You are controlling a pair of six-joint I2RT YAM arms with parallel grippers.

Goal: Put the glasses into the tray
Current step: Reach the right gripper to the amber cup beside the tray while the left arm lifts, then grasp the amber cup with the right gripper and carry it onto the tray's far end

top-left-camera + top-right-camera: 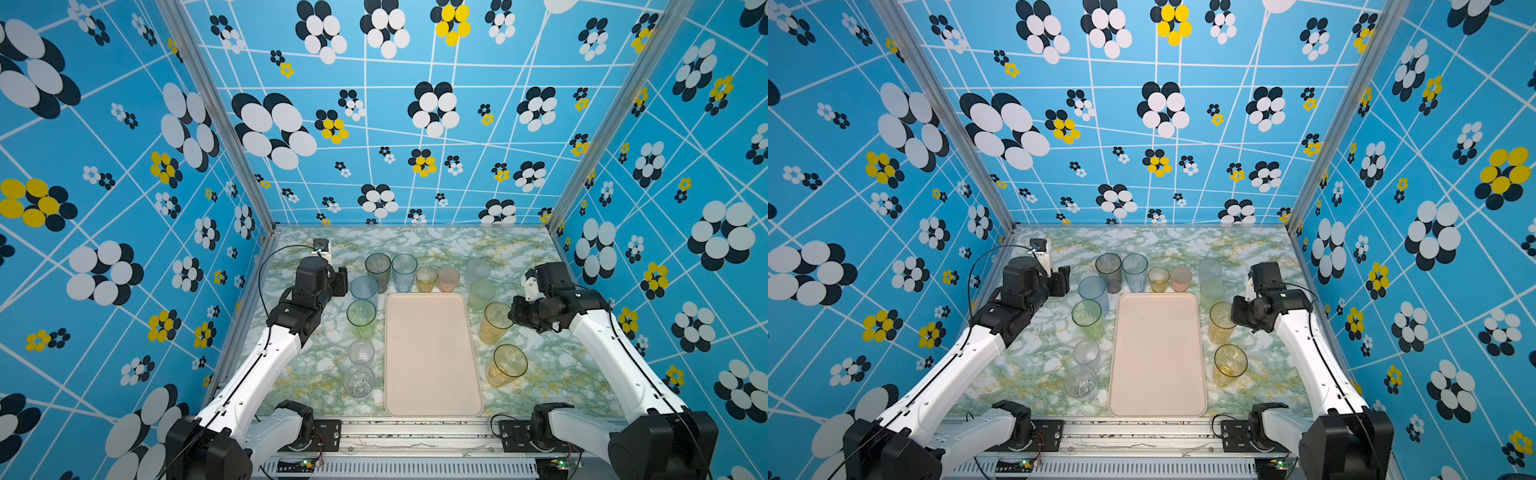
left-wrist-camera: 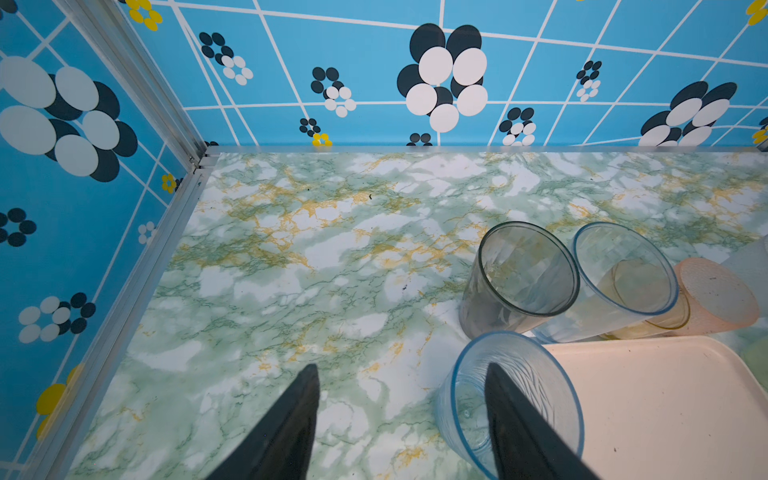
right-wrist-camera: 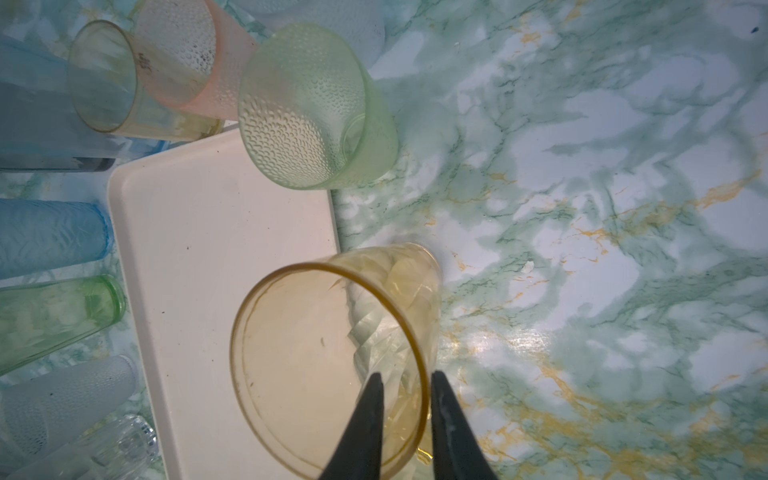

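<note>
the glasses (image 1: 361, 318) stand upright on the marbled desk (image 1: 552, 374), ringing the tray (image 1: 432, 365) along its left, far and right edges. the cream-pink tray lies lengthwise at the lower middle of both top views. the glasses are translucent: amber, green, blue, smoky grey, pink, frosted and clear.

only the right wrist view shows the right tool (image 3: 405, 376) straddling the rim of a tall faceted amber glass (image 3: 307, 365) just right of the tray. one finger (image 3: 365, 415) is inside and one outside, with a narrow gap; i cannot tell whether they pinch the wall. that view also shows the dimpled skin of a short green glass (image 3: 307, 116).

the left wrist view shows the left tool (image 2: 403, 368) released and part open, one finger across the mouth of a pale blue glass (image 2: 461, 415).
</note>
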